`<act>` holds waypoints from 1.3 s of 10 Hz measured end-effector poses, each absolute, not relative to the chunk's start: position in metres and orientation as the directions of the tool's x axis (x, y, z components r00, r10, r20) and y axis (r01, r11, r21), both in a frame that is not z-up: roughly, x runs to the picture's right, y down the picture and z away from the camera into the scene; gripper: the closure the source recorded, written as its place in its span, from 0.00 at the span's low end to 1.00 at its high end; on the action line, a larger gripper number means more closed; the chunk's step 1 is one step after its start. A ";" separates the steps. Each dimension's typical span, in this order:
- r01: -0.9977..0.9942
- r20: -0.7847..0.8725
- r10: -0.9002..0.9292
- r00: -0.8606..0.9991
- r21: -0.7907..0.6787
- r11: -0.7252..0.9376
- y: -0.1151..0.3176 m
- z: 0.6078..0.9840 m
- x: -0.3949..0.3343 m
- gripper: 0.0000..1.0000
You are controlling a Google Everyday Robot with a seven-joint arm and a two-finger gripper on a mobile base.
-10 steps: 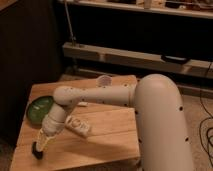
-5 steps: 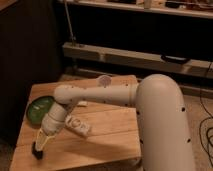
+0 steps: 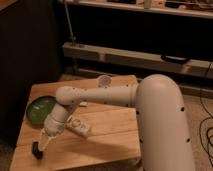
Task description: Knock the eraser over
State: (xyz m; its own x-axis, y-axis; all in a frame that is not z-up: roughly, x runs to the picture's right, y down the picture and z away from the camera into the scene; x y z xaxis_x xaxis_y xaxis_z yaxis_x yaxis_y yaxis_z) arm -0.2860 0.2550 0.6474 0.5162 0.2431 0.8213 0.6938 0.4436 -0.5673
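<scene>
A small dark upright object, the eraser (image 3: 37, 150), stands near the front left corner of the wooden table (image 3: 100, 145). My white arm reaches from the right across the table and bends down toward it. My gripper (image 3: 44, 140) is at the end of the arm, above and right of the eraser.
A green bowl (image 3: 40, 109) sits at the table's left edge behind the gripper. A white packet (image 3: 79, 127) lies beside the wrist. A round grey disc (image 3: 104, 80) lies at the table's back edge. A dark cabinet stands on the left and a shelf unit behind.
The arm has shifted very slightly; the gripper stays raised over the front left corner by the eraser, which still stands upright.
</scene>
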 end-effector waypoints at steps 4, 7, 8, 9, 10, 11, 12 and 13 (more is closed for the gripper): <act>0.697 0.796 0.260 0.546 -0.604 0.385 0.269 0.667 -0.291 0.97; 0.683 0.761 0.294 0.578 -0.649 0.335 0.284 0.684 -0.285 0.97; 0.681 0.750 0.289 0.595 -0.662 0.315 0.288 0.687 -0.285 0.97; 0.680 0.744 0.280 0.607 -0.669 0.300 0.291 0.688 -0.286 0.97; 0.683 0.739 0.267 0.619 -0.674 0.281 0.297 0.688 -0.289 0.97; 0.688 0.736 0.251 0.629 -0.677 0.262 0.301 0.688 -0.292 0.97; 0.691 0.735 0.239 0.635 -0.678 0.249 0.304 0.688 -0.294 0.97; 0.692 0.733 0.233 0.640 -0.681 0.239 0.306 0.688 -0.295 0.97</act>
